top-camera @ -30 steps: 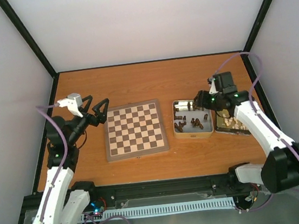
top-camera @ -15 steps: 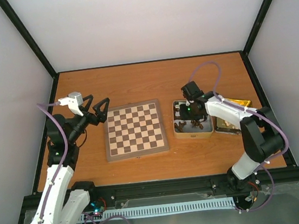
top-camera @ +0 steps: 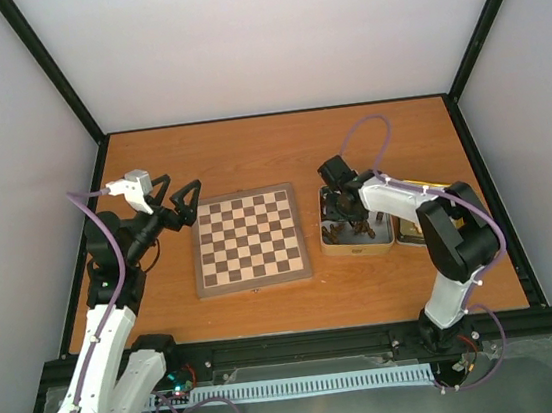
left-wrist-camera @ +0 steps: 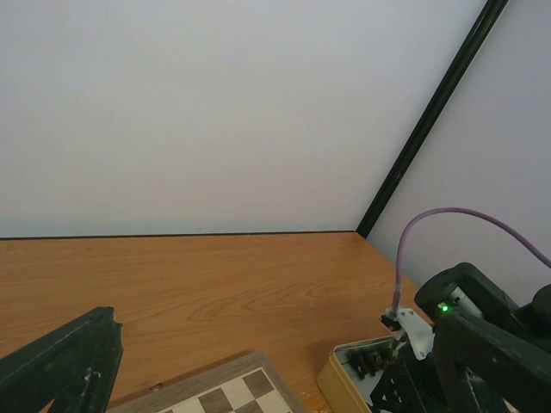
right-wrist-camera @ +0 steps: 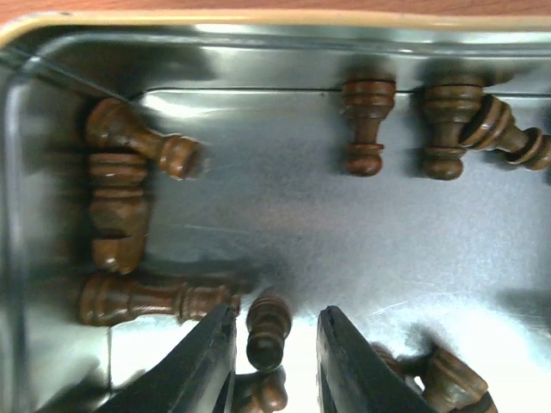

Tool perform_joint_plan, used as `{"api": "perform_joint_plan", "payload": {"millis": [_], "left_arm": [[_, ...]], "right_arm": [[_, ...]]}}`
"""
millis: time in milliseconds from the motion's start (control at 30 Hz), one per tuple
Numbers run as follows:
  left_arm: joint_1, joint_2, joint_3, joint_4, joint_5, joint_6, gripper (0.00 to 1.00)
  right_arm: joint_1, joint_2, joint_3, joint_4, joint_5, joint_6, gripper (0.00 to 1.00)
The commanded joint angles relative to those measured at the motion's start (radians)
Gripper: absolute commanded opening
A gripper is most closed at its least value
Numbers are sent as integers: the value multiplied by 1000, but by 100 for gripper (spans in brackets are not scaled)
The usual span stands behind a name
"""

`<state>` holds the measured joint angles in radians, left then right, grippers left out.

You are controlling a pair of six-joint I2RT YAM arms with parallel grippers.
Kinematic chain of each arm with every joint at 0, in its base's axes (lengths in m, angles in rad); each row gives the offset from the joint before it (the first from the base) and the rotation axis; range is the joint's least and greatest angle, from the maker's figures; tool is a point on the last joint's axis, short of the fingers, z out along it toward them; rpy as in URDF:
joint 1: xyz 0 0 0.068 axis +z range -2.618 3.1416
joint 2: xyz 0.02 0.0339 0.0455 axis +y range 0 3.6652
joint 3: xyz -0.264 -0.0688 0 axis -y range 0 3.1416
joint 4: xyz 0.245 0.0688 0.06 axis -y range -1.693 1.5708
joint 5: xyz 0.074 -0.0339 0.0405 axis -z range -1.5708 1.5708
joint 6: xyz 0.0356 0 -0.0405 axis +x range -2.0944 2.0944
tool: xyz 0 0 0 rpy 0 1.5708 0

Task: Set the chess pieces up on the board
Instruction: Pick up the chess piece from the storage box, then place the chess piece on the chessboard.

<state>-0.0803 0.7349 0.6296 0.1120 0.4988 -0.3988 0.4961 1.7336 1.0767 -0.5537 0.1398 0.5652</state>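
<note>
Wood-grain table [top-camera: 249, 149] sits inside white walls with black corner posts. From above, the board [top-camera: 250, 238] lies flat at mid-table, dark and cream squares inside a grey-brown border. The left gripper [top-camera: 179, 193] hangs just off its left edge, above the table, jaws spread wide and holding nothing. Right of the board, close beside it, is a silver tin [top-camera: 360, 247], and the right gripper [top-camera: 343, 220] reaches down into it. That overhead view shows the pieces [top-camera: 359, 224] only as dark specks. The right wrist view shows them plainly: brown turned chessmen with ringed stems and knob heads, lying on their sides on the shiny tin floor, several along the left wall and more at the far rim. There the jaws are narrowed on either side of one piece [right-wrist-camera: 267, 331], with slivers of tin showing on both sides of it. The left wrist view adds the board's far corner [left-wrist-camera: 232, 391] and the tin's near corner [left-wrist-camera: 344, 379].
</note>
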Motion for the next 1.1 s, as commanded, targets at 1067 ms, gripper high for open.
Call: {"api": "perform_joint_plan", "payload": {"millis": [1067], "left_arm": [[10,-122,106,-330,-884,-101,100]], "right_arm": [[502,176,456,-9,-188,1,9]]}}
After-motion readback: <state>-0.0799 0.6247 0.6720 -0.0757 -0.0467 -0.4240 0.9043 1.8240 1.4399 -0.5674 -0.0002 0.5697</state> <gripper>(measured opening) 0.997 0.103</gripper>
